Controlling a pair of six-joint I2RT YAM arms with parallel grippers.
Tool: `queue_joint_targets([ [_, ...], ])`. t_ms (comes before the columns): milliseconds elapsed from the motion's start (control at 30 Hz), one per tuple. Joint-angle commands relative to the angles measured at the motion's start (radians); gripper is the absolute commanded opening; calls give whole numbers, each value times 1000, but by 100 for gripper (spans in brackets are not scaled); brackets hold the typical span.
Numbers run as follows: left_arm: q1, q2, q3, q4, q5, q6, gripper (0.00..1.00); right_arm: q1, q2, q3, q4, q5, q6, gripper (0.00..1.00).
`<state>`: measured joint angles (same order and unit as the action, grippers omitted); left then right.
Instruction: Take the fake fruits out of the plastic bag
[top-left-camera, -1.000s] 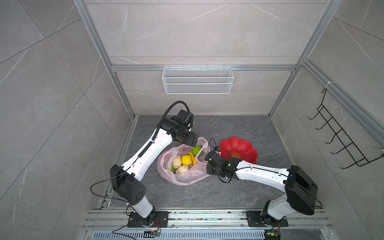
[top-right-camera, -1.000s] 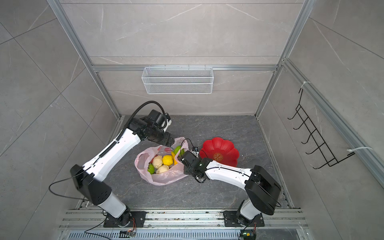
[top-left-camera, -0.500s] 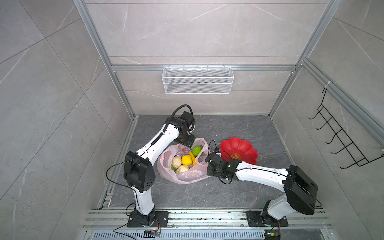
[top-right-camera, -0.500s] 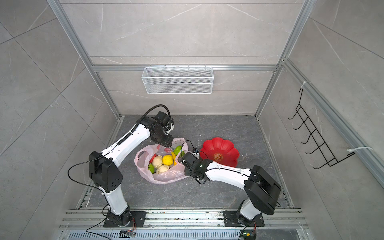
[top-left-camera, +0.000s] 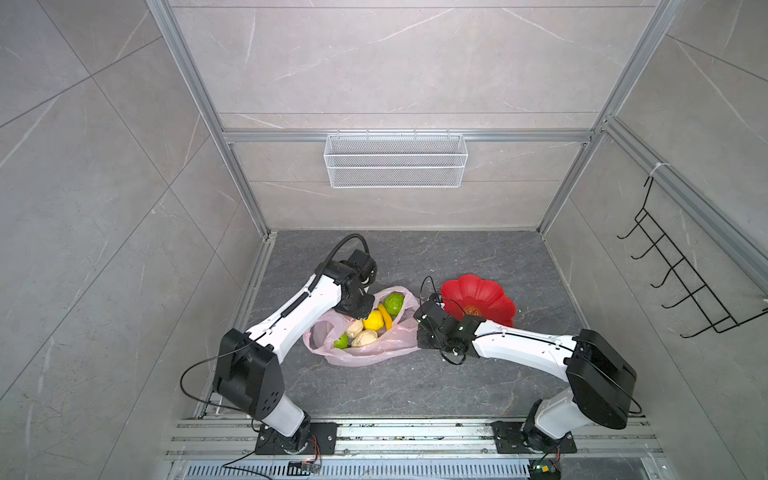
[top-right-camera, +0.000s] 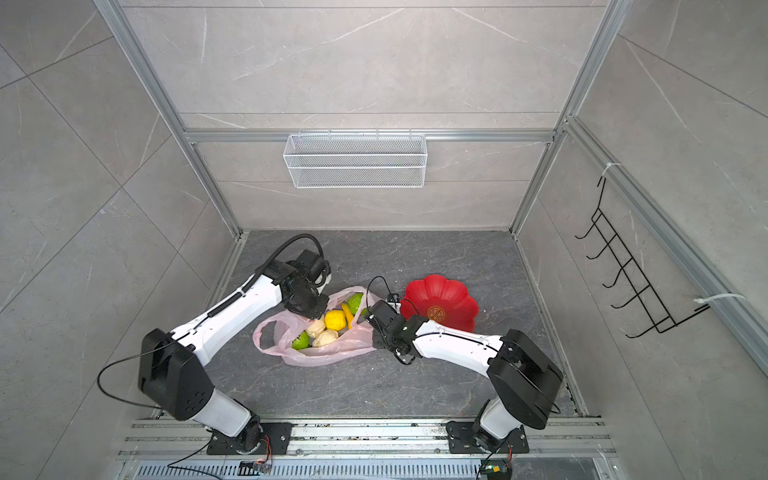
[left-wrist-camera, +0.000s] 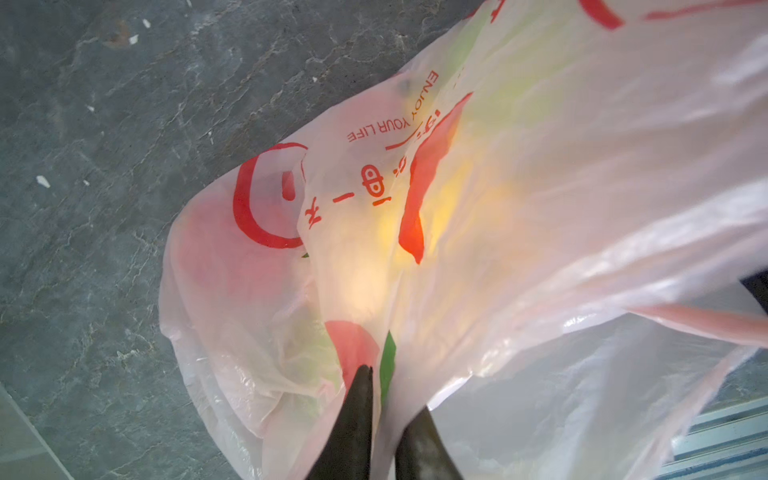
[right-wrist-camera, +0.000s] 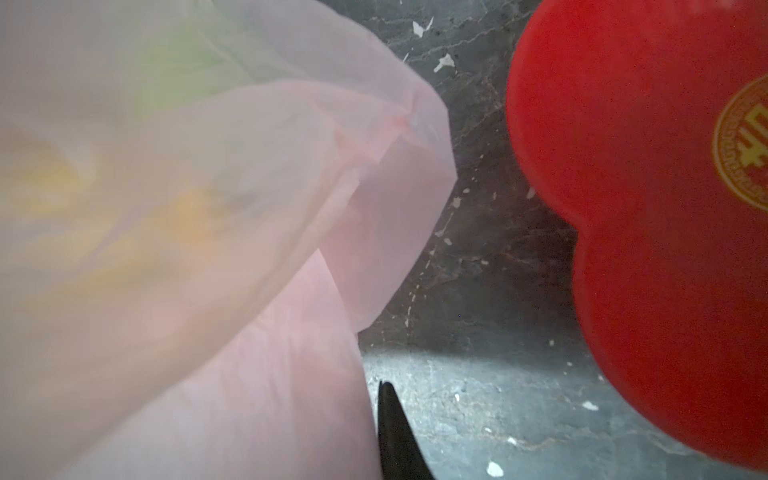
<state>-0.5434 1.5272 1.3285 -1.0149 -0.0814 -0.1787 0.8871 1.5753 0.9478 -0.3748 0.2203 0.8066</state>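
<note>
The plastic bag (top-left-camera: 365, 354) (top-right-camera: 328, 354) lies open on the dark floor with the fake fruits inside. They are a green netted ball (top-left-camera: 393, 302), a yellow lumpy one (top-left-camera: 373, 320), a banana (top-left-camera: 385, 318), pale beige lumps (top-left-camera: 363, 337) and a second green ball (top-left-camera: 341, 340). My left gripper (top-left-camera: 357, 312) (left-wrist-camera: 392, 388) sits at the bag's far left rim, its fingers closed with bag film (left-wrist-camera: 519, 208) pinched between them. My right gripper (top-left-camera: 419, 328) (right-wrist-camera: 370, 395) is shut on the bag's right rim. Pink film hides one of its fingers; the other finger (right-wrist-camera: 392, 432) shows.
A red flower-shaped dish (top-left-camera: 486, 295) (right-wrist-camera: 644, 166) lies on the floor just right of the bag, behind my right wrist. A white wire basket (top-left-camera: 395, 160) hangs on the back wall. A black hook rack (top-left-camera: 681, 282) is on the right wall.
My left gripper has come down from behind the bag onto its far left rim and closed on the film. The right gripper has kept its hold on the right rim.
</note>
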Motion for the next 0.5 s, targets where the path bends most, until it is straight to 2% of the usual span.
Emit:
queue_joint_targets([
  [0,0,-95,-57,15,-63,-108,14,-22,31,-13,5,2,-79,15],
  [167,0,-214,-151,-7,-128,-259,14,-55,57,9,-11,-1,-123,15],
  [300,-1,-344,-229,-31,-160,-391,14,-96,105,90,-59,-2,-163,16],
  [467,-8,-476,-307,31,-74,-481,14,-120,177,233,-117,-9,-227,17],
])
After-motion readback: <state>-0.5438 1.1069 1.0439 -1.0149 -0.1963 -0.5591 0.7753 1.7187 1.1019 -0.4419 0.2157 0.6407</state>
